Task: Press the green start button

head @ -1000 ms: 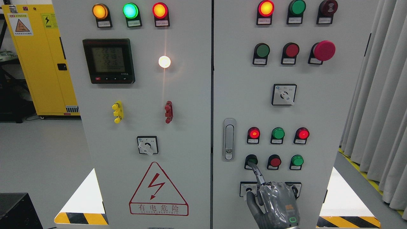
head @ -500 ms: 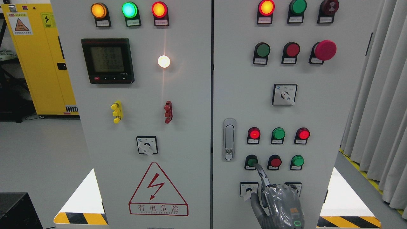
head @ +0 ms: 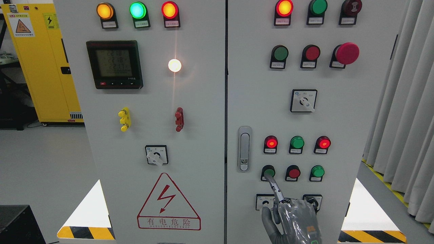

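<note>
Your right hand [head: 294,220] comes up from the bottom edge of the right-hand cabinet door [head: 339,118], just right of the door's middle. Its index finger [head: 274,185] is stretched out straight and the tip rests on the green start button [head: 268,172]; the other fingers are curled in against the palm and the thumb points up beside them, so the hand holds nothing. You cannot see your left hand.

The green start button sits in the lower left part of that door, first in a row of three, below and to the right of the door latch [head: 244,148]. Next to it you have a red button [head: 293,173] and then a second green button [head: 317,171]. Directly above this row you see a lit red lamp [head: 271,142], a green lamp [head: 297,142] and another lit red lamp [head: 323,143]. Below the row, two selector switches are partly covered by your hand.

Higher on the door stand a rotary switch [head: 303,100] and a big red mushroom button [head: 346,53]. On the left-hand door the meter display [head: 114,64] is lit.
</note>
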